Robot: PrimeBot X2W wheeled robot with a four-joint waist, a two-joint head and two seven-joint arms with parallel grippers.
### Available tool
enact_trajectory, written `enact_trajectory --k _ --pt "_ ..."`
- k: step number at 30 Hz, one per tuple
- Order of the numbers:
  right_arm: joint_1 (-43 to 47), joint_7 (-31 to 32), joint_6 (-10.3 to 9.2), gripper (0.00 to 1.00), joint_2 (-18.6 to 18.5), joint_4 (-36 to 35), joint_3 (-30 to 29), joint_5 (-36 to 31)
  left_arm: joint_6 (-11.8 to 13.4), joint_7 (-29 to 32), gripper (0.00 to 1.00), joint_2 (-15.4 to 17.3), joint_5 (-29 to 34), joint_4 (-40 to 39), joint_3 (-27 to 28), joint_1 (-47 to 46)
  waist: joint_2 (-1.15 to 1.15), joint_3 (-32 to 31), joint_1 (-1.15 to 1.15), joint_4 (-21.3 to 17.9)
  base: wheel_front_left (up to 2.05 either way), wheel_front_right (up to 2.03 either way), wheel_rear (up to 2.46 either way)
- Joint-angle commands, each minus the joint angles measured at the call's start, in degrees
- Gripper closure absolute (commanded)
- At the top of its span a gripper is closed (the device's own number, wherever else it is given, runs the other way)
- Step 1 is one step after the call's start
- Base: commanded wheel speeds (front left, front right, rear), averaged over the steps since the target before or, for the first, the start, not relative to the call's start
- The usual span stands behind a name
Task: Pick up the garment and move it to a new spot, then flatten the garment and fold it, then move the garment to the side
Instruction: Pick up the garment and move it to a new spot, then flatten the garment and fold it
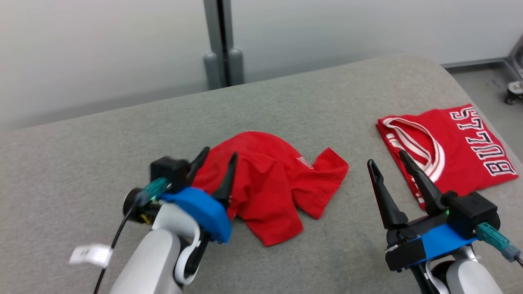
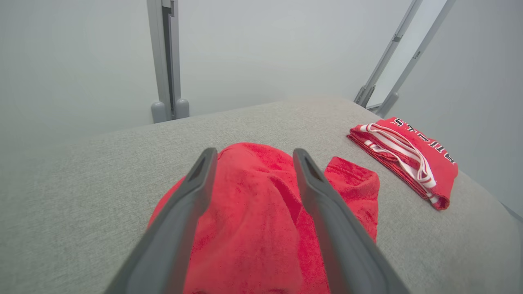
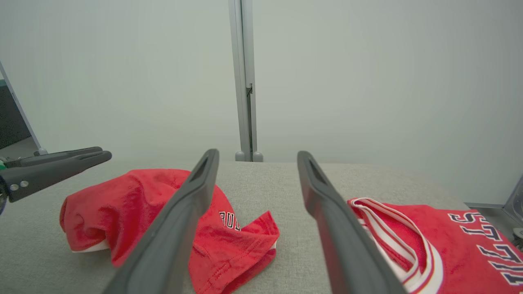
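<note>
Head view: a crumpled red cotton T-shirt (image 1: 269, 183) lies in a heap near the middle of the grey fabric-covered surface (image 1: 122, 155). The left gripper (image 1: 219, 154) sits at the heap's left edge with its fingers spread, their tips over the cloth and nothing pinched between them. The right gripper (image 1: 386, 159) has its fingers wide apart and empty, between the T-shirt and a folded red jersey with white-trimmed neck and BULLS lettering (image 1: 449, 147) at the far right.

Left wrist view: the spread fingers (image 2: 196, 192) frame the T-shirt (image 2: 253, 212), which lies free between and beyond them. I cannot tell whether they brush it.

Right wrist view: the open fingers (image 3: 192, 196) hang above the surface, apart from both garments. At the left edge the left gripper's fingers (image 3: 61, 163) hover just above the T-shirt.
</note>
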Motion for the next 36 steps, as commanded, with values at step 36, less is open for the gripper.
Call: enact_trajectory --k 36 --pt "6.94 2.8 0.01 0.0 2.76 6.26 -1.46 -0.26 5.88 -21.3 0.0 3.95 5.24 -10.27 18.62 23.18 0.0 -1.89 0.0 9.2 0.0 0.0 0.0"
